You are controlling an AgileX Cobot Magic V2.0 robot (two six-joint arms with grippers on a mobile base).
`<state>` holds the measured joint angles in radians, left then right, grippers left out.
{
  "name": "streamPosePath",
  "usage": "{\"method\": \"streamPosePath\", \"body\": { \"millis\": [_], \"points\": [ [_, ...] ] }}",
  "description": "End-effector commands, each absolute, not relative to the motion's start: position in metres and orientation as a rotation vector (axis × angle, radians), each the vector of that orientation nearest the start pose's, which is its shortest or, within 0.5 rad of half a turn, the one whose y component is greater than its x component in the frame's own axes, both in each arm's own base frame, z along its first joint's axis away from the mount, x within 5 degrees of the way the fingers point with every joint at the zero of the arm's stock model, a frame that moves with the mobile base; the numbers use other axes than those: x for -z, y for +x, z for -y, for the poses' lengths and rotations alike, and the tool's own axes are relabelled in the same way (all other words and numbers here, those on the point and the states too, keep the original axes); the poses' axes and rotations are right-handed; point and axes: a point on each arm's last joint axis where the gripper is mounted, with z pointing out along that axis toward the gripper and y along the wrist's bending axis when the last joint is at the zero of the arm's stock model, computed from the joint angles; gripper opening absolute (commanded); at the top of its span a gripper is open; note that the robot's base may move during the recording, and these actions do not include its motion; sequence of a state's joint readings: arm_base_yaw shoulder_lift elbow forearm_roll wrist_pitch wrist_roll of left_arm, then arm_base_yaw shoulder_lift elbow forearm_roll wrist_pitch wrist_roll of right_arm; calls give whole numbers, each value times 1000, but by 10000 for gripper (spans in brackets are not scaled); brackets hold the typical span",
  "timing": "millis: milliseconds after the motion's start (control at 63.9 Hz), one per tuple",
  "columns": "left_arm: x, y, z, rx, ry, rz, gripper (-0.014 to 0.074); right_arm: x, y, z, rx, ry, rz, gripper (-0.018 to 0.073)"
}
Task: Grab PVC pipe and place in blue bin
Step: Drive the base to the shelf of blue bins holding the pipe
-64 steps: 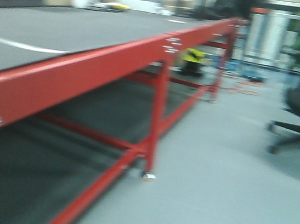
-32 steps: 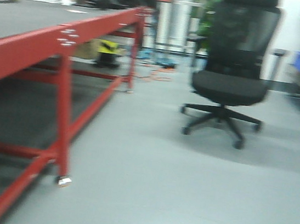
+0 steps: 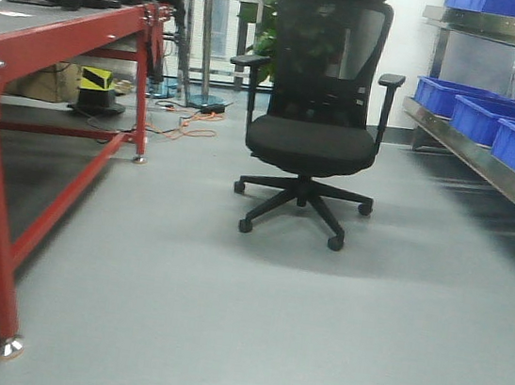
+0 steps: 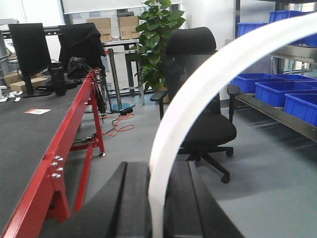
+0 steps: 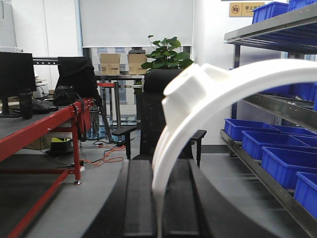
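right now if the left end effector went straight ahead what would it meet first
Probably the black office chair; the left end effector, shut on the PVC pipe, has only open floor before it.

Workshop: red workbench [image 3: 31,39], bin shelving [image 3: 490,157]

A black mesh office chair [image 3: 313,114] on castors stands on the grey floor [image 3: 250,324], beside a long red steel-framed table [image 3: 68,42]; a leafy green potted plant [image 4: 158,34] rises behind the chair
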<state>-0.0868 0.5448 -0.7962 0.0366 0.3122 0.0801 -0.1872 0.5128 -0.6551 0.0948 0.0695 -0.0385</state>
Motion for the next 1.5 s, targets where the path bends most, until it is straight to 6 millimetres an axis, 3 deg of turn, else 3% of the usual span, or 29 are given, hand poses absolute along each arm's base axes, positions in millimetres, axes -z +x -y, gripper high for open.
{"method": "streamPosePath", "body": {
  "millis": [0,1487],
  "points": [
    [-412,97,8,-22,147,-1508,-111,-391,98,18,113,158,-1376,-168],
    [-412,97,8,-22,147,-1508,-111,-391,98,18,113,158,-1376,-168]
  ]
}}
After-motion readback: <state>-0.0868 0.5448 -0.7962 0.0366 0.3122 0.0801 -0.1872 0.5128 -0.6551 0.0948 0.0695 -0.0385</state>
